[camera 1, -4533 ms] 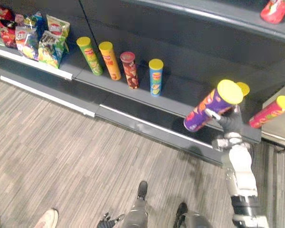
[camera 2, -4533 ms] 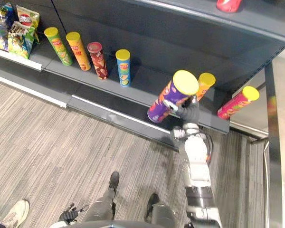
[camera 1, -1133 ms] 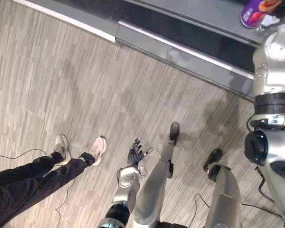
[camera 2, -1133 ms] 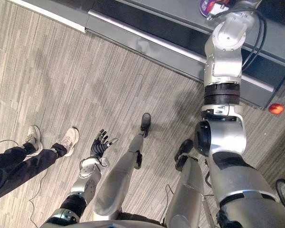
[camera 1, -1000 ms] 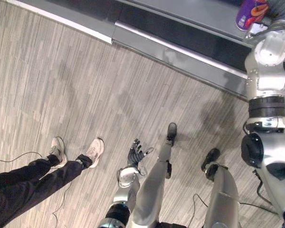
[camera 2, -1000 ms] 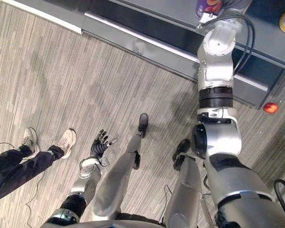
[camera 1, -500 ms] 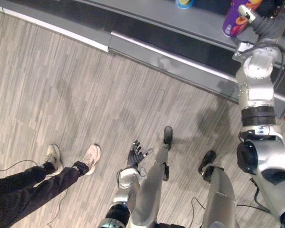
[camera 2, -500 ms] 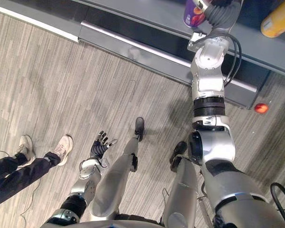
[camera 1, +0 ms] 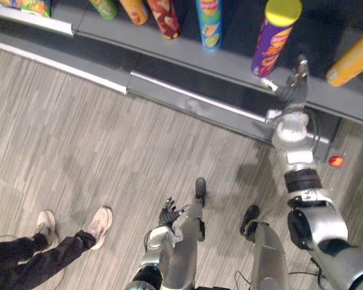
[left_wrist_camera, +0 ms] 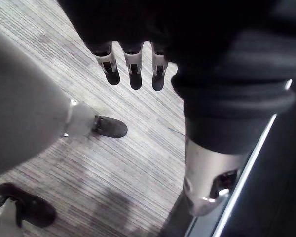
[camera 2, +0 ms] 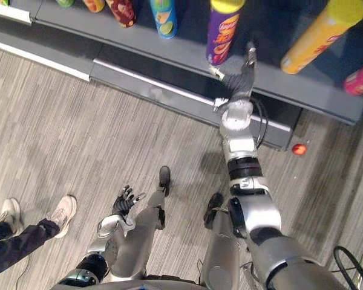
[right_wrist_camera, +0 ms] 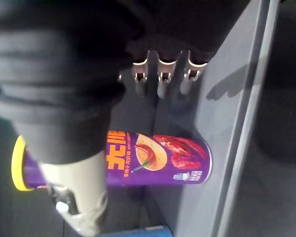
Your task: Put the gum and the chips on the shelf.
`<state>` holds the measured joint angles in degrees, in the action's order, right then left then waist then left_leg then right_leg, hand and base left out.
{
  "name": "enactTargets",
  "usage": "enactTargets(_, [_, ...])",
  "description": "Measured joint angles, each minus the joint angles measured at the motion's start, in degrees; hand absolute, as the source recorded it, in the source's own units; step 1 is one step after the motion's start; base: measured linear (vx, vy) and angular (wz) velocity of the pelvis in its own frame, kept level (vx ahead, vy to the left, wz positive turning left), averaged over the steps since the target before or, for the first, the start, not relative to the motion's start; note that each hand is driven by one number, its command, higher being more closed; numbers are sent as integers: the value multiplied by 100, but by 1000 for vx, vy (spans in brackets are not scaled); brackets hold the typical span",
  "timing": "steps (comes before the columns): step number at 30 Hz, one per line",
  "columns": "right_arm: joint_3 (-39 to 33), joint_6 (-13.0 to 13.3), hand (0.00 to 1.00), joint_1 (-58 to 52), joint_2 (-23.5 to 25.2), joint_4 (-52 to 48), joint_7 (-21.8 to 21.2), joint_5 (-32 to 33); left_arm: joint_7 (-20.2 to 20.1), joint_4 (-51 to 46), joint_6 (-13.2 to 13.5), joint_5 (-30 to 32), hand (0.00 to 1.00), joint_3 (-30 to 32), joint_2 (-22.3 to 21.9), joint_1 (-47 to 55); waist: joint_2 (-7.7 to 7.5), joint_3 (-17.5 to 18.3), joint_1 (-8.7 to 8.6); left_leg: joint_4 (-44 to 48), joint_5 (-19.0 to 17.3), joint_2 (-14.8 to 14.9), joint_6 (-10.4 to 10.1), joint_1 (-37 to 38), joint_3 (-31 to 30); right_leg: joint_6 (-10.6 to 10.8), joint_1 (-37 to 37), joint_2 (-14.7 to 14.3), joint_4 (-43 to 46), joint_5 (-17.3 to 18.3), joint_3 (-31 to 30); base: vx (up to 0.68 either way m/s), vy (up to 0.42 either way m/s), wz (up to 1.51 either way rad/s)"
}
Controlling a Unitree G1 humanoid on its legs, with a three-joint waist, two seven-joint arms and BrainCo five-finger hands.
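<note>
**While the purple chips can (camera 1: 271,45) is standing on the shelf (camera 1: 187,49), your right robot hand (camera 1: 293,84) is hovering open beside it**

As you are looking down through the head cameras, you are seeing the purple chips can standing upright at one o'clock in the view. Its yellow lid is facing up and its base is resting on the grey shelf board. Your right robot hand is sitting at five o'clock from the can's base, over the front part of the shelf, and it is holding nothing. Its fingers (right_wrist_camera: 163,84) are stretching out straight and wide in the right wrist view, with bare shelf showing between them and the can's side. Its thumb is reaching toward the base of the can, and you cannot tell whether it is touching.

At nine o'clock from the purple can, a blue can (camera 1: 210,21) is standing on the same shelf. A red-brown can (camera 1: 163,12) is standing farther along that way. At three o'clock from the purple can, an orange can (camera 1: 351,63) is sitting on the shelf, and a pink can (camera 2: 360,78) is showing just past it.

A small red ball (camera 1: 336,161) is lying on the wood-grain floor (camera 1: 78,133) at five o'clock from your right robot hand, just past the right end of the shelf's base.

Your left robot hand (camera 1: 168,212) is hanging low at six o'clock in the view, above the floor and well apart from the shelf. Its fingers (left_wrist_camera: 134,74) are spreading out relaxed and carrying nothing. A person's pale shoes (camera 1: 100,223) are standing on the floor at eight o'clock.
</note>
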<state>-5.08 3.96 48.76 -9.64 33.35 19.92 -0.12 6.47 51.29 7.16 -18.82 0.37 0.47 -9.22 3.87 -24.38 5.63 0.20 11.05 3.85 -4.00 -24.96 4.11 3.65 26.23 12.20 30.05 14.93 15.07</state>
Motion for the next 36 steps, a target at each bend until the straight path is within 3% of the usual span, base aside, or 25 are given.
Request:
enactTargets(4, [365,12,0,-1108,411,-119,-388,-227,-59,522,-174,612,0,342,223,35,-265,207,-106,323,-366,232,-92,437,203,-23,-570,-260,-379,-76,-200,40,-60,-39])
enactTargets(8, [559,3,0,-2554,503,-92,-811,-235,-106,986,-354,1137,0,586,280,71,-453,612,-328,198,-415,313,-115,802,251,38,-1055,-418,-869,-226,-235,77,0,-15])
enactTargets(16, [550,28,0,-4726,528,49,-1582,-220,-112,1254,-488,1744,0,963,340,822,-467,1523,-585,-534,-362,254,-105,1816,484,129,-1879,-505,-1588,-398,-423,80,26,-15])
enactTargets(19, [392,34,0,-5273,584,504,-1851,-221,-144,1263,-489,1746,0,1120,342,987,-484,1694,-693,-571,-377,240,-114,2020,460,151,-2167,-511,-1756,-411,-364,71,7,8])
enactTargets(23, [-28,33,0,-5665,683,1422,-2048,-223,-266,1251,-471,1738,0,1267,337,1124,-487,1792,-711,-605,-430,238,-120,2248,470,168,-2475,-535,-1929,-431,-364,2,1,-2])
enactTargets(30, [-1786,122,0,-5475,815,2904,-1925,-64,-474,1371,-395,1661,0,1794,286,1324,-493,2083,-702,-613,-556,248,-116,2487,586,186,-2839,-584,-2299,-544,-439,20,9,-6])
enactTargets(36, [-2634,-139,0,-5725,843,3514,-1736,580,-452,1478,-401,1436,0,2332,175,1343,-503,2109,-714,-616,-573,159,-100,2544,458,200,-3028,-528,-2407,-554,-274,53,11,12])
